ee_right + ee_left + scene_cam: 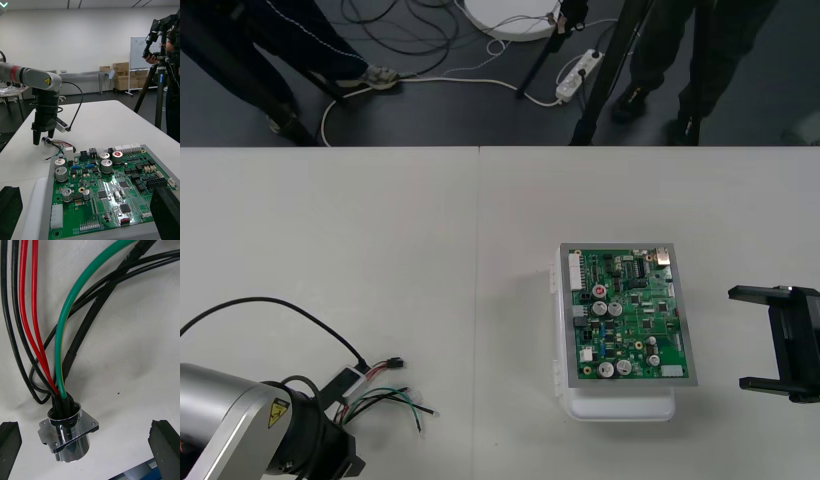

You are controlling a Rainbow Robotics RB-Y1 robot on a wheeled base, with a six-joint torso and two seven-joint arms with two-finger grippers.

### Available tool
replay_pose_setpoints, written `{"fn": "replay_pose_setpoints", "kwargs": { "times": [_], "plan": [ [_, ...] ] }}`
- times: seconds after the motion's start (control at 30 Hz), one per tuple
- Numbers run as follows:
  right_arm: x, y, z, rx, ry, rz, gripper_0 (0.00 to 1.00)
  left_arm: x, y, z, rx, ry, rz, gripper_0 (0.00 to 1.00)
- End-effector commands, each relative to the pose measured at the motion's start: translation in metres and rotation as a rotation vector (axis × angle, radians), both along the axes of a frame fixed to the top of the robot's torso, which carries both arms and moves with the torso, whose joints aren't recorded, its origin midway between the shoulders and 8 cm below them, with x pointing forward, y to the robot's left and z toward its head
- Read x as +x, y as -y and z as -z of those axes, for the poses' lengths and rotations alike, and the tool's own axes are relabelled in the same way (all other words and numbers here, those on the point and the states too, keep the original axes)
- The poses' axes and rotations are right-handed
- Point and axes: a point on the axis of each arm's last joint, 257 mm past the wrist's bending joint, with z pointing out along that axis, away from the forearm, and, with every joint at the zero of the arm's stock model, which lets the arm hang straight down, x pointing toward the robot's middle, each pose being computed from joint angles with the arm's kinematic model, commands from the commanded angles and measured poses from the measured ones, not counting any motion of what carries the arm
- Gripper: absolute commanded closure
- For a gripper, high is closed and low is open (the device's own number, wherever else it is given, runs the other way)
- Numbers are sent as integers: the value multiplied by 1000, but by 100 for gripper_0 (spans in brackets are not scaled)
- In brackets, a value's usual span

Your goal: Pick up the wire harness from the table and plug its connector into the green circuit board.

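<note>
Nearer to the left gripper, spread wide and holding nothing, with the metal socket of the wire harness between its fingers at the table's near left, wires trailing rightward, than to the right gripper, likewise spread, beside the green circuit board.

I can read no words or numbers anywhere from here. The one sign I make out is a yellow triangular warning sticker with a dark symbol inside it that I cannot identify; it sits on the silver link of the left arm, close to the wrist. Any print on the green circuit board is too small for me to read.
</note>
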Motion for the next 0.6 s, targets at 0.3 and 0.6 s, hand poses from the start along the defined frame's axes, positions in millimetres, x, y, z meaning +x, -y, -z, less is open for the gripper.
{"fn": "replay_pose_setpoints", "kwargs": {
  "times": [0.3,0.6],
  "plan": [
    [-4,3,3,23,-45,13,0,14,-5,5,6,5,3,0],
    [-5,5,0,-17,-101,-29,0,19,7,3,-23,17,-7,0]
  ]
}}
